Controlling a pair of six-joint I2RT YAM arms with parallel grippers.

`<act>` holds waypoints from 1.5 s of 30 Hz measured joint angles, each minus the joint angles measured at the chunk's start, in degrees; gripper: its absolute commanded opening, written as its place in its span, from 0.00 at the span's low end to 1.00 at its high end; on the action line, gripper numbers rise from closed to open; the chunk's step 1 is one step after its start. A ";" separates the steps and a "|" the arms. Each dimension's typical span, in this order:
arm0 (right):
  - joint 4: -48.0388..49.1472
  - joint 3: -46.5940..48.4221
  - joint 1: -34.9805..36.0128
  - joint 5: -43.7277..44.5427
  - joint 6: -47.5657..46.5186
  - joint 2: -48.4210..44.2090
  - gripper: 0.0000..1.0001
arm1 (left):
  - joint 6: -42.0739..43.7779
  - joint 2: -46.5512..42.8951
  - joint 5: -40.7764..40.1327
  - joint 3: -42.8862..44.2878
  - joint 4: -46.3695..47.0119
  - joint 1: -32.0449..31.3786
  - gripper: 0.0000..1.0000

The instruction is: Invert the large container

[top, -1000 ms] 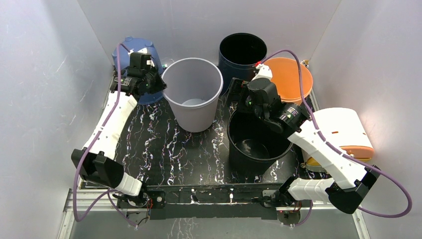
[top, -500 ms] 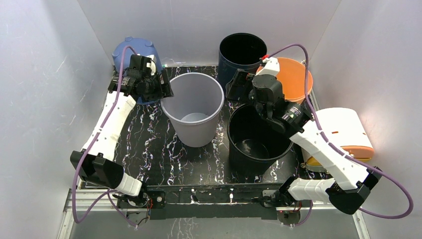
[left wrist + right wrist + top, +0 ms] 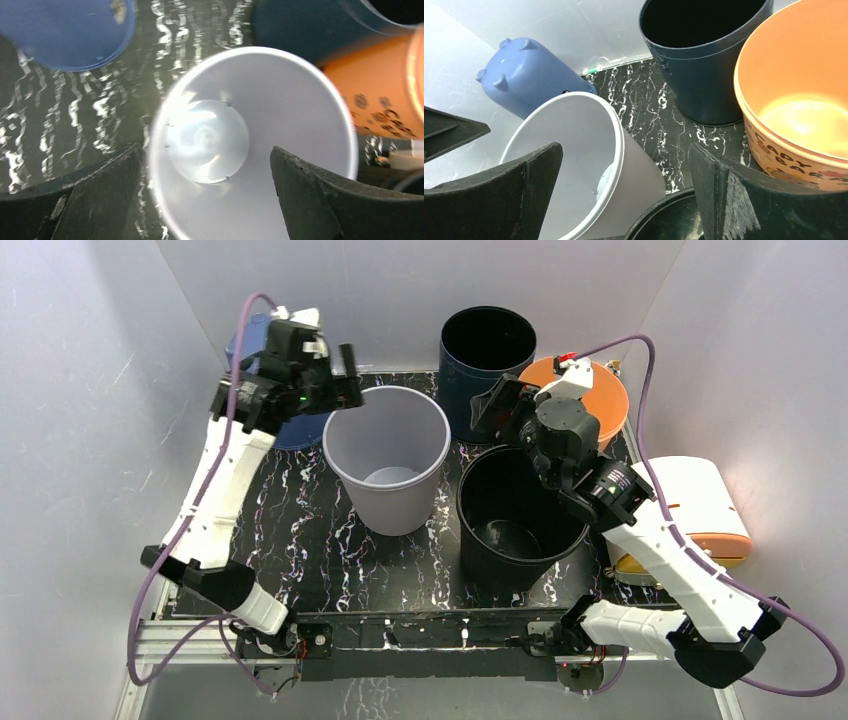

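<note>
Several buckets stand on the black marbled table (image 3: 300, 530). The widest, a black bucket (image 3: 520, 530), stands upright with its mouth up at centre right; only its rim (image 3: 664, 220) shows in the right wrist view. A pale grey bucket (image 3: 395, 505) stands upright to its left. My left gripper (image 3: 345, 380) hovers open over the grey bucket's left rim, the bucket's inside (image 3: 280, 100) below its spread fingers, holding nothing. My right gripper (image 3: 500, 400) is open above the black bucket's far rim and empty.
A dark navy bucket (image 3: 487, 340) and an orange bucket (image 3: 590, 400) stand upright at the back right. An overturned blue bucket (image 3: 529, 70) sits at the back left. A white and orange box (image 3: 690, 505) lies at the right edge. White walls enclose the table.
My left gripper opened, let go of the grey bucket's left rim and rose up over it. The right gripper lifted back from the black bucket's rim, staying open.
</note>
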 measured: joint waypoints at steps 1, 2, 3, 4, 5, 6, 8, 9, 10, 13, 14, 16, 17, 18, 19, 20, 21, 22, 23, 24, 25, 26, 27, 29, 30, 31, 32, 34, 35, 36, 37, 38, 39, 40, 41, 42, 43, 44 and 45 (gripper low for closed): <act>0.00 0.00 0.00 0.50 -0.11 0.15 0.98 | -0.66 0.70 -1.84 1.81 -0.52 -2.91 0.98; -0.07 0.00 0.00 1.18 -0.31 0.33 0.98 | -1.44 1.88 -3.48 3.91 -1.03 -6.29 0.98; -0.28 0.04 0.00 1.90 -0.48 0.50 0.98 | -2.23 3.43 -4.70 5.95 -1.29 -9.97 0.99; -0.87 0.24 0.00 2.84 -0.72 0.76 0.98 | -2.93 5.05 -5.64 7.39 -1.22 -13.33 0.98; -1.57 0.52 0.00 3.89 -1.16 1.14 0.98 | -3.43 6.62 -6.14 7.96 -0.98 -16.44 0.98; -2.23 0.83 0.00 4.66 -1.46 1.44 0.98 | -3.93 8.00 -6.25 7.61 -0.66 -19.21 0.97; -3.41 1.33 0.00 5.66 -1.88 1.73 0.98 | -4.92 9.73 -5.64 4.17 0.92 -23.47 0.93; -3.78 1.36 0.00 6.05 -2.01 1.70 0.98 | -5.29 10.01 -5.18 2.29 1.51 -24.57 0.92; -4.11 1.38 0.00 6.51 -2.19 1.57 0.98 | -5.79 10.16 -4.50 -0.50 2.23 -25.64 0.90; -4.55 1.33 0.00 7.50 -2.49 0.87 0.98 | -7.06 10.69 -3.69 -2.93 3.06 -26.60 0.89; -4.55 1.33 0.00 7.67 -2.56 0.55 0.98 | -7.34 10.91 -3.50 -2.95 3.23 -26.82 0.89; -4.52 1.29 0.00 7.80 -2.67 -0.31 0.98 | -7.69 10.99 -3.32 -2.93 3.96 -27.17 0.89; -4.48 1.29 0.00 7.85 -2.73 -0.70 0.98 | -7.74 10.99 -3.28 -2.93 4.33 -27.30 0.89; -4.48 1.29 0.00 7.82 -2.80 -1.03 0.98 | -7.76 10.99 -3.28 -2.91 4.81 -27.47 0.89; -4.48 1.29 0.00 7.82 -2.82 -1.20 0.98 | -7.76 10.99 -3.28 -2.91 5.16 -27.54 0.90; -4.46 1.29 0.00 7.80 -2.82 -1.31 0.98 | -7.72 10.99 -3.30 -2.91 5.40 -27.65 0.90; -4.48 1.29 0.00 7.78 -2.82 -1.31 0.98 | -7.69 10.99 -3.32 -2.67 5.46 -27.71 0.90; -4.48 1.29 0.00 7.76 -2.82 -1.31 0.98 | -7.65 11.04 -3.34 -2.27 5.44 -27.78 0.90; -4.50 1.29 0.00 7.67 -2.84 -1.31 0.98 | -7.58 11.23 -3.41 -1.44 5.40 -27.82 0.90; -4.50 1.29 0.00 7.67 -2.84 -1.31 0.98 | -7.43 11.47 -3.50 -0.46 5.40 -27.87 0.90; -4.48 1.29 0.00 7.65 -2.86 -1.31 0.98 | -7.26 11.91 -3.54 1.09 5.42 -27.89 0.90; -4.46 1.29 0.00 7.63 -2.89 -1.31 0.98 | -7.15 12.37 -3.54 2.54 5.51 -27.89 0.89; -4.46 1.29 0.00 7.61 -2.95 -1.31 0.98 | -6.99 12.90 -3.54 4.15 5.49 -27.89 0.89; -4.46 1.29 0.00 7.61 -3.04 -1.31 0.98 | -6.84 14.36 -3.58 7.23 5.70 -28.09 0.89; -4.46 1.29 0.00 7.61 -3.06 -1.31 0.98 | -6.84 15.23 -3.72 8.66 5.79 -28.35 0.89; -4.46 1.29 0.00 7.61 -3.08 -1.31 0.98 | -6.84 16.17 -3.85 9.73 5.95 -28.72 0.89; -4.48 1.29 0.00 7.61 -3.08 -1.31 0.98 | -6.86 16.90 -3.98 10.29 6.03 -29.07 0.88; -4.48 1.29 0.00 7.63 -3.10 -1.33 0.98 | -6.99 18.58 -4.15 10.51 6.34 -29.97 0.87; -4.50 1.29 0.00 7.63 -3.10 -1.33 0.98 | -7.06 19.47 -4.17 10.47 6.32 -30.21 0.85; -4.50 1.29 0.00 7.65 -3.10 -1.36 0.98 | -7.08 20.35 -4.17 10.27 6.45 -30.42 0.83; -4.52 1.29 0.00 7.65 -3.13 -1.42 0.98 | -7.13 21.09 -4.15 9.90 6.49 -30.67 0.79; -4.55 1.29 0.00 7.65 -3.17 -1.46 0.98 | -7.23 21.81 -4.15 9.53 6.40 -30.80 0.72; -4.55 1.29 0.00 7.65 -3.21 -1.53 0.98 | -7.28 22.23 -4.17 9.20 6.38 -30.86 0.66; -4.55 1.29 0.00 7.65 -3.23 -1.62 0.98 | -7.32 22.73 -4.22 8.94 6.19 -30.84 0.57; -4.55 1.29 0.00 7.65 -3.26 -1.70 0.98 | -7.39 23.12 -4.37 8.85 6.08 -30.84 0.41; -4.57 1.29 0.00 7.65 -3.26 -1.79 0.98 | -7.39 23.32 -4.55 8.72 6.10 -30.84 0.22; -4.57 1.29 0.00 7.65 -3.23 -1.86 0.98 | -7.50 23.39 -4.83 8.59 6.08 -30.84 0.02; -4.57 1.29 0.00 7.65 -3.23 -1.90 0.98 | -7.37 23.34 -4.74 8.44 6.45 -30.84 0.00; -4.57 1.29 0.00 7.63 -3.23 -1.90 0.98 | -7.61 23.28 -6.38 8.37 6.47 -30.84 0.00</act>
